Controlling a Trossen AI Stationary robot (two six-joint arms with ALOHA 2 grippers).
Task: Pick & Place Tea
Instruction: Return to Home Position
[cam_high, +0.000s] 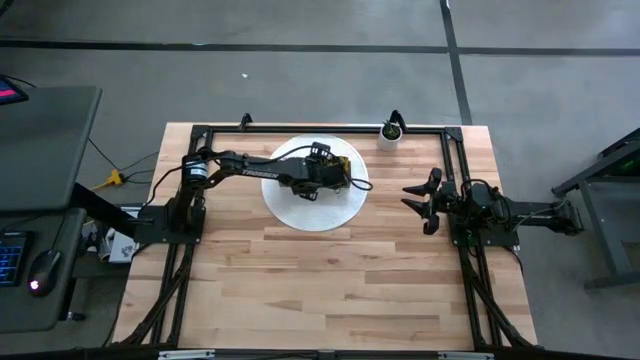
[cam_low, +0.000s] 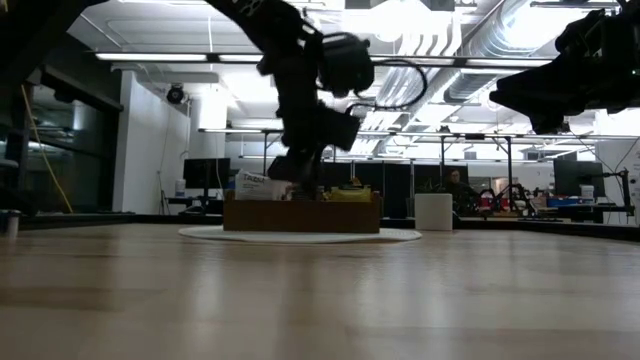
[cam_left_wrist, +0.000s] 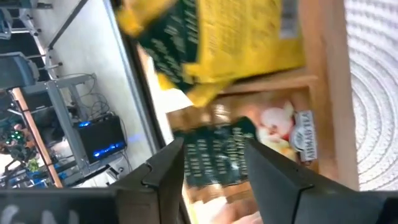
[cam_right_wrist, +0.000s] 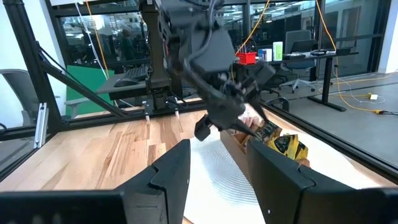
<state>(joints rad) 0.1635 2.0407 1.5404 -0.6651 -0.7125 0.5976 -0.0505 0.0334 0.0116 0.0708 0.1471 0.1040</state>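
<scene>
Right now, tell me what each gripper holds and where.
Nothing is held. The left gripper is open above the box, with nothing between its fingers; the right gripper is open and empty.

A light butcher-block table (cam_high: 330, 290) carries a round white ribbed mat (cam_high: 290, 213), and on the mat stands a brown wooden box (cam_low: 300, 215). A small white pot (cam_high: 390, 136) with a green plant sits at the table's far edge, near the mat but apart from it. A black metal frame (cam_high: 300, 128) runs along the far edge and both sides. Beside the table are a dark desk (cam_high: 50, 125), a keyboard (cam_high: 8, 258) and a mouse (cam_high: 42, 268). A yellow cable (cam_high: 115, 179) lies on the grey floor (cam_high: 300, 70).
</scene>
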